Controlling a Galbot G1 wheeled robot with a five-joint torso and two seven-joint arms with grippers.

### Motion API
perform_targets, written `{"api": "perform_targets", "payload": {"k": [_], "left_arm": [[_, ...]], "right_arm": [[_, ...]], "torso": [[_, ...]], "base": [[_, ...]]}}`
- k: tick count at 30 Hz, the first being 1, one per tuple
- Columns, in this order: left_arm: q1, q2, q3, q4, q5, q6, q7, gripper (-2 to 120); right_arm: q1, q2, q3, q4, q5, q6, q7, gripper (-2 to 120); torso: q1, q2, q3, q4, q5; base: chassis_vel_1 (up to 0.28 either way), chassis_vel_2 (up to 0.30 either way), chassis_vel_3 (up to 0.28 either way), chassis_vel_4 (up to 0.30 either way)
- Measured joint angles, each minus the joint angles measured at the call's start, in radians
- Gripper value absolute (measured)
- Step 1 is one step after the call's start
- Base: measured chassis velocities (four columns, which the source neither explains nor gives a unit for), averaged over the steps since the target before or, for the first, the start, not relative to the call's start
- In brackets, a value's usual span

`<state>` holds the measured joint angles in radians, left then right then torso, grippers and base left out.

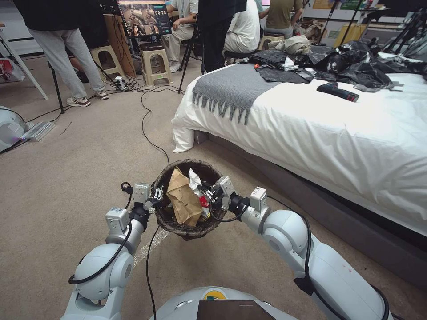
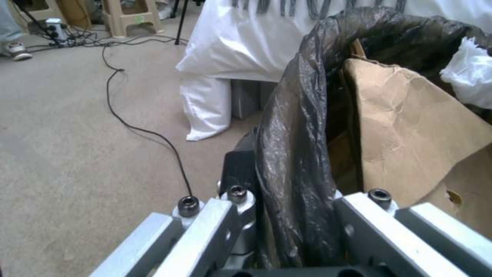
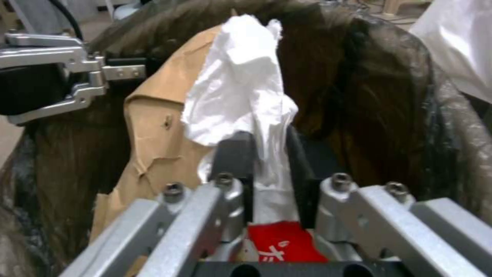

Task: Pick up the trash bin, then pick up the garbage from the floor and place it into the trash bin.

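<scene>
The trash bin (image 1: 186,231), lined with a dark bag, hangs above the carpet in front of me. My left gripper (image 1: 159,199) is shut on its bag-covered rim (image 2: 297,154), one finger outside the wall and the other inside. A crumpled brown paper bag (image 1: 183,198) stands in the bin (image 3: 389,115). My right gripper (image 1: 205,192) reaches over the opposite rim into the bin's mouth. It (image 3: 269,169) is opening around a piece of garbage, a white crumpled paper (image 3: 241,84), with a red scrap (image 3: 282,242) low between the fingers.
A bed (image 1: 333,133) with white sheets runs along the right, with a grey throw (image 1: 231,89) and black plastic sheets (image 1: 351,62) on top. A black cable (image 1: 149,129) snakes over the carpet ahead. Stools (image 1: 153,62) and people stand at the back.
</scene>
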<state>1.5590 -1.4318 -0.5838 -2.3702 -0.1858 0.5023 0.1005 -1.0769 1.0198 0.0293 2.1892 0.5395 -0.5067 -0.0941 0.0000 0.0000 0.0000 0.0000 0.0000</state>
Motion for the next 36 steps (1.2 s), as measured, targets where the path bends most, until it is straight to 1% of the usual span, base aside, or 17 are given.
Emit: {"api": "perform_targets", "payload": {"k": [1, 3, 5, 7, 8, 10, 11, 13, 14, 16, 17, 18, 20, 21, 22, 33, 36], "left_arm": [[0.000, 0.000, 0.000, 0.000, 0.000, 0.000, 0.000, 7], [-0.002, 0.000, 0.000, 0.001, 0.000, 0.000, 0.000, 7], [-0.002, 0.000, 0.000, 0.001, 0.000, 0.000, 0.000, 7], [-0.003, 0.000, 0.000, 0.001, -0.001, 0.000, 0.000, 7], [-0.003, 0.000, 0.000, 0.001, -0.001, 0.000, 0.000, 7], [-0.003, 0.000, 0.001, 0.002, -0.001, 0.000, 0.000, 7], [-0.003, 0.000, 0.001, 0.002, -0.001, 0.000, 0.000, 7], [-0.002, 0.000, 0.001, 0.002, -0.001, 0.000, 0.000, 7], [-0.002, 0.000, 0.001, 0.002, -0.001, 0.000, 0.000, 7], [-0.002, 0.000, 0.003, 0.002, 0.000, 0.001, 0.000, 7], [-0.002, 0.000, 0.003, 0.002, 0.000, 0.001, 0.000, 7], [-0.002, -0.001, 0.005, 0.002, 0.000, 0.001, 0.000, 7], [-0.001, -0.002, 0.007, 0.001, 0.003, 0.001, 0.000, 7], [-0.001, -0.002, 0.007, 0.001, 0.003, 0.001, 0.000, 7], [-0.001, -0.002, 0.008, 0.001, 0.004, 0.001, 0.000, 7], [0.003, -0.003, 0.011, -0.006, 0.011, 0.002, 0.000, 7], [0.004, -0.003, 0.009, -0.006, 0.011, 0.002, -0.001, 7]], "right_arm": [[0.000, 0.000, 0.000, 0.000, 0.000, 0.000, 0.000, 21], [0.000, 0.000, 0.000, 0.002, -0.001, 0.000, 0.006, 31], [0.000, 0.001, 0.001, 0.003, -0.001, 0.000, 0.007, 34], [-0.001, 0.001, 0.003, 0.006, -0.004, 0.000, 0.008, 44], [-0.001, 0.001, 0.003, 0.006, -0.004, 0.000, 0.008, 44], [-0.006, 0.001, 0.007, 0.014, -0.009, 0.001, 0.009, 56], [-0.006, 0.001, 0.007, 0.014, -0.009, 0.001, 0.009, 56], [-0.012, -0.001, 0.011, 0.021, -0.015, 0.003, 0.009, 67], [-0.012, -0.001, 0.011, 0.021, -0.015, 0.003, 0.009, 67], [-0.017, -0.003, 0.017, 0.028, -0.018, 0.005, 0.008, 76], [-0.017, -0.003, 0.017, 0.028, -0.018, 0.005, 0.008, 76], [-0.018, -0.005, 0.020, 0.033, -0.019, 0.006, 0.008, 84], [-0.022, -0.012, 0.028, 0.043, -0.020, 0.006, 0.008, 93], [-0.022, -0.012, 0.028, 0.043, -0.020, 0.006, 0.008, 93], [-0.024, -0.014, 0.033, 0.047, -0.020, 0.007, 0.008, 97], [-0.053, -0.023, 0.080, 0.077, -0.025, 0.019, 0.003, 100], [-0.083, -0.021, 0.130, 0.099, -0.046, 0.044, 0.003, 100]], "torso": [[0.000, 0.000, 0.000, 0.0000, 0.0000], [0.000, 0.000, 0.000, 0.0000, 0.0000], [0.000, 0.000, 0.000, 0.0000, 0.0000], [0.000, 0.000, 0.000, -0.0001, 0.0000], [0.000, 0.000, 0.000, -0.0001, 0.0000], [0.000, 0.000, 0.000, 0.0000, 0.0000], [0.000, 0.000, 0.000, 0.0000, 0.0000], [0.000, 0.000, 0.000, 0.0000, 0.0000], [0.000, 0.000, 0.000, 0.0000, 0.0000], [0.000, 0.000, 0.000, 0.0000, 0.0000], [0.000, 0.000, 0.000, 0.0000, 0.0000], [0.000, 0.000, 0.000, 0.0000, 0.0000], [0.000, 0.000, 0.000, 0.0000, 0.0000], [0.000, 0.000, 0.000, 0.0000, 0.0000], [0.000, 0.000, 0.000, 0.0000, 0.0000], [0.000, 0.000, 0.000, 0.0000, 0.0001], [0.000, 0.000, 0.000, 0.0001, 0.0000]], "base": [[0.000, 0.000, 0.000, 0.000], [0.000, 0.000, 0.000, 0.000], [0.000, 0.000, 0.000, 0.000], [0.000, 0.000, 0.000, 0.000], [0.000, 0.000, 0.000, 0.000], [0.000, 0.000, 0.000, 0.000], [0.000, 0.000, 0.000, 0.000], [0.000, 0.000, 0.000, 0.000], [0.000, 0.000, 0.000, 0.000], [0.000, 0.000, 0.000, 0.000], [0.000, 0.000, 0.000, 0.000], [0.000, 0.000, 0.000, 0.000], [0.000, 0.000, 0.000, 0.000], [0.000, 0.000, 0.000, 0.000], [0.000, 0.000, 0.000, 0.000], [0.000, 0.000, 0.000, 0.000], [0.000, 0.000, 0.000, 0.000]]}}
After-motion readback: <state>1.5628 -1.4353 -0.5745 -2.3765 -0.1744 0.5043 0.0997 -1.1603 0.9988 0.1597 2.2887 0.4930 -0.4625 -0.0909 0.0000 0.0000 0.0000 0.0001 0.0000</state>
